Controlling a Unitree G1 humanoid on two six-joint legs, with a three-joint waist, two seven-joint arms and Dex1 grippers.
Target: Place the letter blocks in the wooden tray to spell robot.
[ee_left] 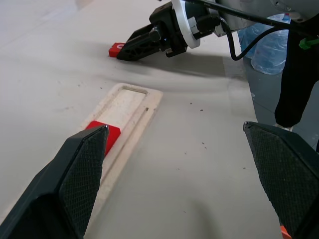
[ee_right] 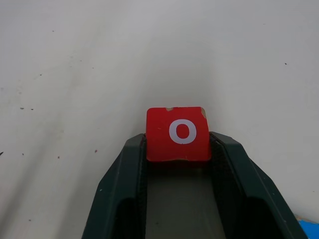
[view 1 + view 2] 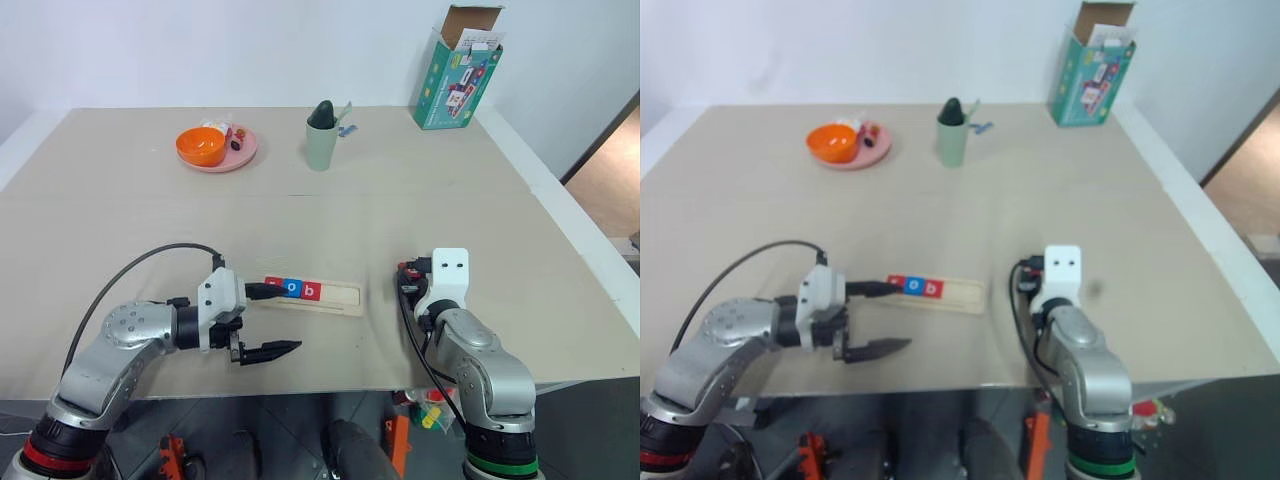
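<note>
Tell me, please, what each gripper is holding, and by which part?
The right gripper clasps the red o block by its two opposite side edges; the left gripper holds nothing.

Both arms are chunky brushed-silver castings with rounded joint housings. The left arm has a red ring at the shoulder end, the right arm a green one. Each wrist carries a white plastic block just behind its tool, and the right one shows two small dark holes on top. The left gripper has black tapered fingers with a fine diamond-textured pad surface. A black cable loops back from each wrist block
</note>
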